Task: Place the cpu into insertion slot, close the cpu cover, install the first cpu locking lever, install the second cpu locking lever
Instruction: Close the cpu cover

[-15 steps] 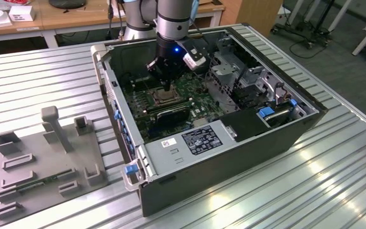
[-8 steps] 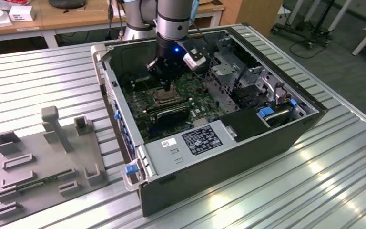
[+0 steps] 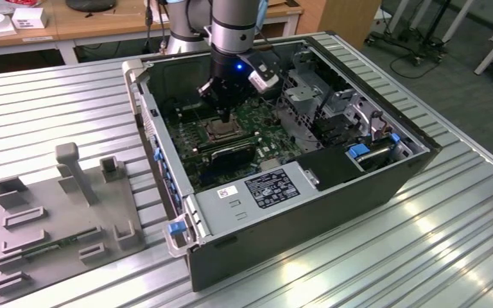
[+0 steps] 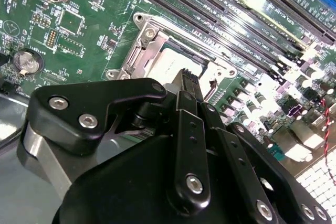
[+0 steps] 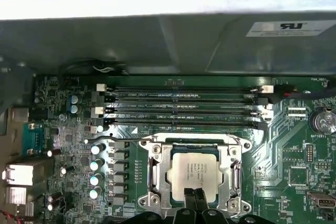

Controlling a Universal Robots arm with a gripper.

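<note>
Fingers pressed together, the gripper [image 5: 195,199] hangs over one edge of the cpu [image 5: 193,170], framed by the cpu cover [image 5: 231,153].

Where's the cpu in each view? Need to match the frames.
Exterior view: cpu in the insertion slot on the motherboard, directly under the gripper.
Second wrist view: cpu is the pale square past the gripper, partly hidden by it.
First wrist view: cpu is the pale square in the silvery frame.
Shared landmark: the long memory slots beside the slot.
</note>
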